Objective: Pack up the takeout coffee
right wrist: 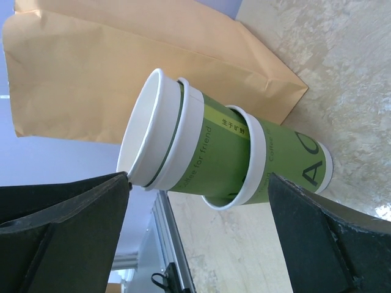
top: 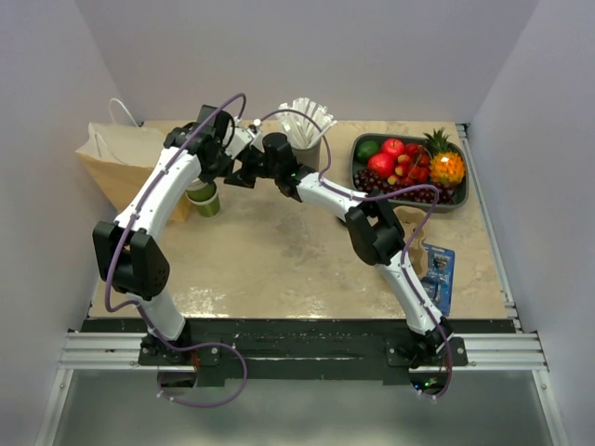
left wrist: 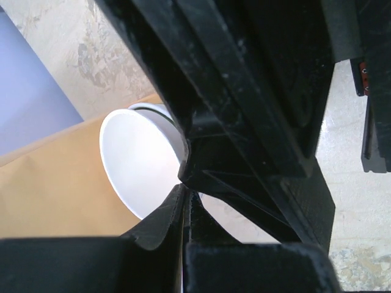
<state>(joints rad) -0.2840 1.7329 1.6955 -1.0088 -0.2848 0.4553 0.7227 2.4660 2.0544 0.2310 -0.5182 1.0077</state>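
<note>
A: L hand [left wrist: 185, 186], state?
B: Seen shut, fingers pressed together right at the white rim of the takeout coffee [right wrist: 220, 152]. Whether the rim is pinched can't be told. The L arm is bent up from its near-left base and reached far, w/ the wrist turned down over the cup.

A: R hand [right wrist: 198, 177]?
B: Spread wide, one finger each side of the cup, nothing clamped. One fingertip is seen just at the top rim in the wrist view. The R arm is stretched far and left across the tabletop [top: 279, 260], elbow raised approx mid-table.

A: Where's the cup located?
B: Stood upright on the tabletop, far left, just beside the brown paper bag [top: 116, 158]. It's shown as green cups nested together, cream bands staggered, top one open and white inside.
</note>
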